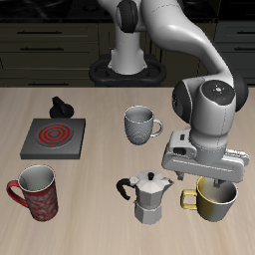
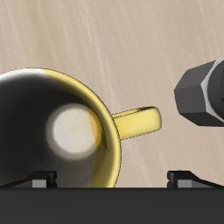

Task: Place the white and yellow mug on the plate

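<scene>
Claw (image 1: 214,180) sits low over the white and yellow mug (image 1: 216,199), near the table's (image 1: 100,110) front edge. Wrist cam looks straight into the mug (image 2: 61,131): rim right under the claw, handle (image 2: 136,122) sticking out sideways, clear of the fingers. The two fingertips show near the frame edge, wide apart, so the jaw is open. Mug stands upright on the table. Moka pot (image 1: 149,196) just beside the claw, on the mug's handle side; its dark knob (image 2: 203,87) shows in the wrist cam. Grey patterned mug (image 1: 139,125) farther back from the claw. Burner (image 1: 54,136) and red patterned mug (image 1: 37,191) well apart, across the table. Plate not visible in either view.
</scene>
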{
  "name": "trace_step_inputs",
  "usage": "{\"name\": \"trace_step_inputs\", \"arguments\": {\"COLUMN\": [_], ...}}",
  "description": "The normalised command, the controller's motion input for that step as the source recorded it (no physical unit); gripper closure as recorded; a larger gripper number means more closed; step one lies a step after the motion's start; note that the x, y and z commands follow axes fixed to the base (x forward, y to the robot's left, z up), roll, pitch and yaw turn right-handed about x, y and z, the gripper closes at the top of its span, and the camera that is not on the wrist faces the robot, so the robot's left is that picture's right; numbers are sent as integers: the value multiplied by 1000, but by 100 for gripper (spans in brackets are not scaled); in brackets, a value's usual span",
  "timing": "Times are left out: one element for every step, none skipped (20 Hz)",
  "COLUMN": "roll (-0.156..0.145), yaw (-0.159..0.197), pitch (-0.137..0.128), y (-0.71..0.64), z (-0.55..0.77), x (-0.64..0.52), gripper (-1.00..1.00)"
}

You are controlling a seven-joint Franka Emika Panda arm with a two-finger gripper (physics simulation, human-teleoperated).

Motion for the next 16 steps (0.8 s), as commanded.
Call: {"name": "trace_step_inputs", "arguments": {"roll": [16, 19, 117, 167, -62, 14, 79, 26, 43, 64, 13, 34, 67, 29, 27, 48], "yaw": [28, -5, -95, 88, -14, -107, -93, 68, -20, -20, 16, 0, -41, 1, -28, 41], "pitch": [21, 14, 81, 46, 11, 45, 50, -22, 26, 19, -26, -9, -21, -55, -24, -139], "y": [63, -13, 124, 265, -113, -38, 50, 103, 13, 84, -13, -77, 6, -75, -87, -154], "z": [-272, -157, -461, -443, -131, -245, -232, -155, -165, -51, 61, 36, 183, 226, 184, 516], "x": [-14, 10, 3, -41, -58, -42, -48, -99, -81, -112, -67, -18, -95, -19, -1, -62], "gripper": [-100, -100, -100, -100, -100, 100, 100, 100, 100, 100, 100, 100, 100, 100, 100, 100]}}
